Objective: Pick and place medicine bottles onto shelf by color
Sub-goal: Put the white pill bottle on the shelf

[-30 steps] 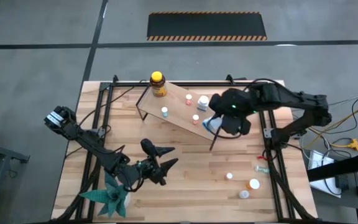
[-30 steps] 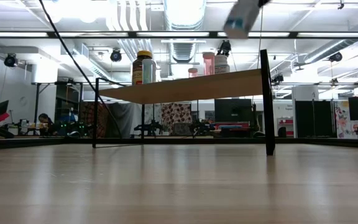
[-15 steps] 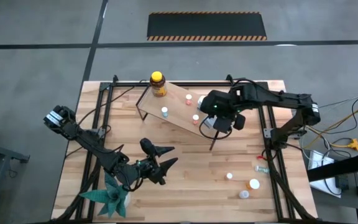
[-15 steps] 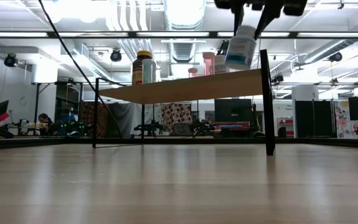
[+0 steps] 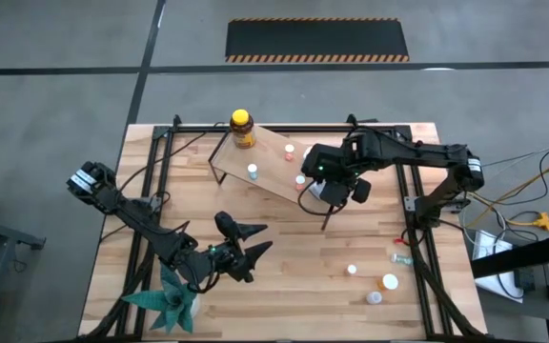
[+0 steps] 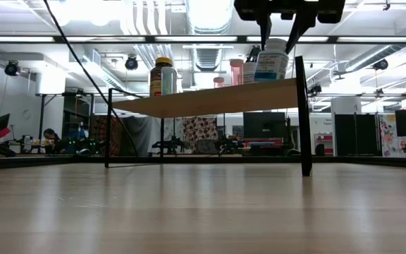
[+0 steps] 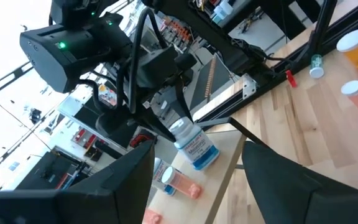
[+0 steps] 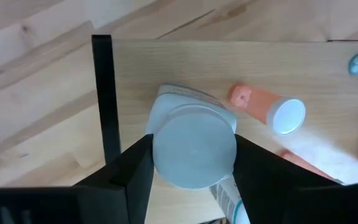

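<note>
Standing upright on the shelf's (image 5: 273,162) corner by its black leg, the white-capped bottle (image 8: 193,144) sits directly beneath the right claw (image 8: 191,163), whose fingers flank its cap, grip loosening; left claw (image 5: 246,250) waits released.

Shelf (image 5: 273,164) top was crowded at my end: my right gripper (image 5: 324,188) stood over its near right corner, fingers either side of a pale-capped bottle (image 6: 271,61) resting there. White-capped pink bottles (image 5: 300,179) stood just beside it to the left, a white-capped blue one (image 5: 253,171) farther along, the amber bottle (image 5: 242,130) at the far left end. Black corner leg (image 8: 106,99) ran close by my fingers. Open planks lay near the shelf, between it and my left gripper (image 5: 246,246). Loose bottles (image 5: 381,283) cluttered the near right tabletop.
</note>
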You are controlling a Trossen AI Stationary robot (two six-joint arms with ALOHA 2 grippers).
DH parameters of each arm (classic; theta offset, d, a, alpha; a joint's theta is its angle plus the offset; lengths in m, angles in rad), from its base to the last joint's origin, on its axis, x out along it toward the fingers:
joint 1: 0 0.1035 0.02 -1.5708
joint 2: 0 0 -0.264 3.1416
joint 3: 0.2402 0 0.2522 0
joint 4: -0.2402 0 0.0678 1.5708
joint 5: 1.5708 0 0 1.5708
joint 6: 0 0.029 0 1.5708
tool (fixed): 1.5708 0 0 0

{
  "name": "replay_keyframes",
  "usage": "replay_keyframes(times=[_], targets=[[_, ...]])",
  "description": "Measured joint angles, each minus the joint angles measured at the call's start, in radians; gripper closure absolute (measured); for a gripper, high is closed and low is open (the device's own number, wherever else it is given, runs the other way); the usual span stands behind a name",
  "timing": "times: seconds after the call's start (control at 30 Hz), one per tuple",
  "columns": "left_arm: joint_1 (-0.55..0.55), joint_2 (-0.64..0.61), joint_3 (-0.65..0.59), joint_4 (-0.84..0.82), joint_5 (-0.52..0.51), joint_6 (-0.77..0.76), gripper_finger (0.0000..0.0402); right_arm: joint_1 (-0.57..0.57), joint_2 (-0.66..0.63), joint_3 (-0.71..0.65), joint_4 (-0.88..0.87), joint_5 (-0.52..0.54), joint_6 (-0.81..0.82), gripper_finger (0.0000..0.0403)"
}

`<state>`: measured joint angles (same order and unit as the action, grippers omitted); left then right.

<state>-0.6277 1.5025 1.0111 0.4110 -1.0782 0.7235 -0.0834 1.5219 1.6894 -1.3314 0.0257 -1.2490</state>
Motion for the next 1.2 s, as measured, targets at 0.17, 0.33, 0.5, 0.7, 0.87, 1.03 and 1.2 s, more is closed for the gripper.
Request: replay_keyframes(times=[0.17,0.33,0.5,0.7,0.87,1.03,1.2], targets=[[0.0,-0.002,0.0,0.0,-0.001,0.0,0.0175,0.0,0.0,0.0,-0.002,0.0,0.006,0.0213],[0.0,-0.002,0.002,0.002,-0.001,0.0,0.0175,0.0,-0.001,0.0,-0.001,0.001,0.034,0.0211],[0.0,-0.002,0.002,0.021,-0.003,0.0,0.0175,0.0,-0.001,0.001,0.002,0.001,0.05,0.021],[0.0,-0.002,0.003,0.027,-0.004,-0.003,0.0175,0.007,-0.002,0.003,-0.018,-0.008,-0.006,0.0213],[0.0,-0.002,0.003,0.031,-0.004,-0.004,0.0175,0.009,-0.005,0.003,-0.021,-0.001,0.025,0.0226],[0.001,-0.002,0.003,0.032,-0.003,-0.006,0.0175,0.009,-0.003,0.003,-0.024,0.0,0.058,0.0195],[0.001,-0.002,0.004,0.035,-0.004,-0.006,0.0175,0.009,-0.003,0.003,-0.02,0.0,0.064,0.016]])
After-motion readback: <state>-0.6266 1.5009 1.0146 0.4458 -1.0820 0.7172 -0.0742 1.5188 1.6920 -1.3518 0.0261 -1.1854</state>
